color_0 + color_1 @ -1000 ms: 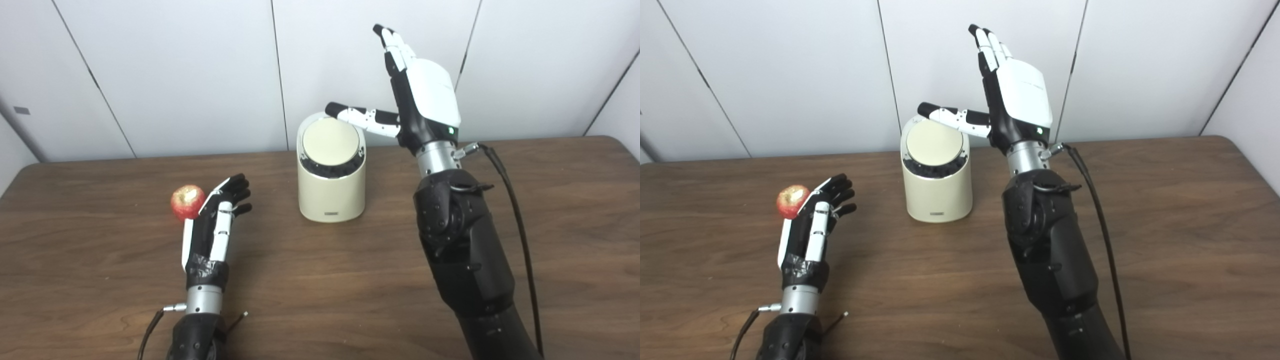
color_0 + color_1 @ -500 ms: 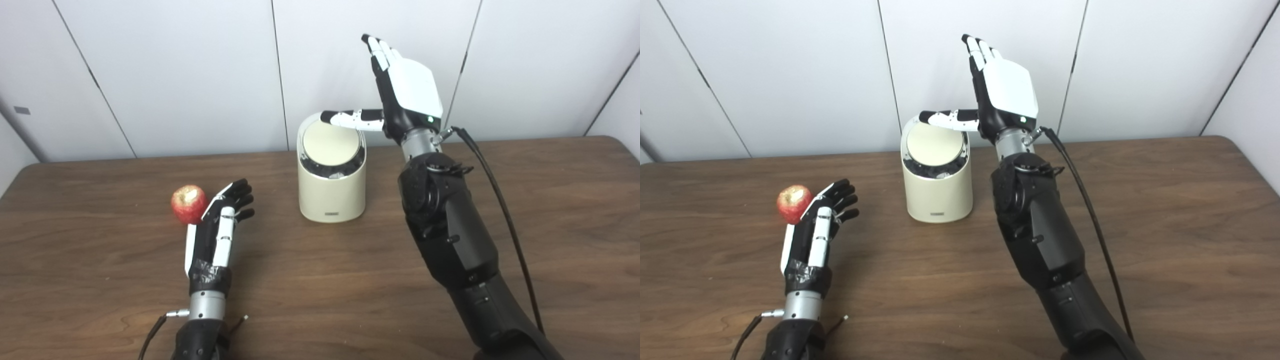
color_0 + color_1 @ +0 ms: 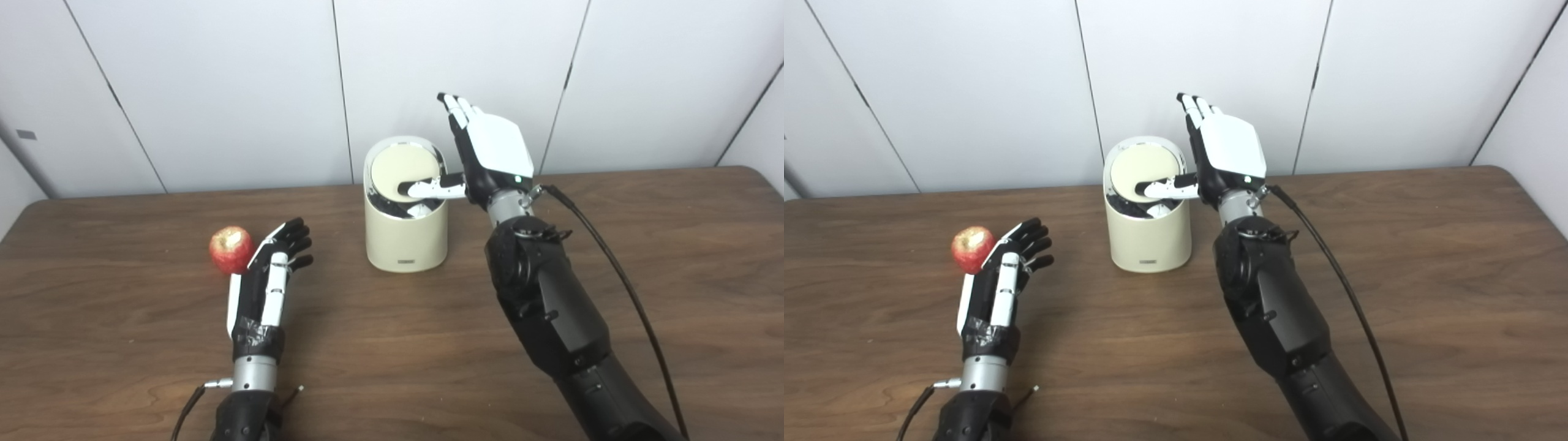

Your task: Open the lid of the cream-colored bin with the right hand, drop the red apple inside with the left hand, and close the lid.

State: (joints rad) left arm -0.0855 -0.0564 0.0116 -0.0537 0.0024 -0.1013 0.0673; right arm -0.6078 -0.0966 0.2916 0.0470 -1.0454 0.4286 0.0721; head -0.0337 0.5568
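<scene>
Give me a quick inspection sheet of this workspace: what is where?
Surface: brown wooden table, no spills seen.
Job's things: cream bin upright at centre back, its lid shut, dark glossy rim at the front; red apple on the table, left.
Clutter: nothing seen.
Hands: right hand open beside the bin, thumb pressing on the lid; left hand open, next to the apple, not holding it.
Cables: black cable along the right arm; thin wires at the left wrist.
Surroundings: white wall panels.
</scene>
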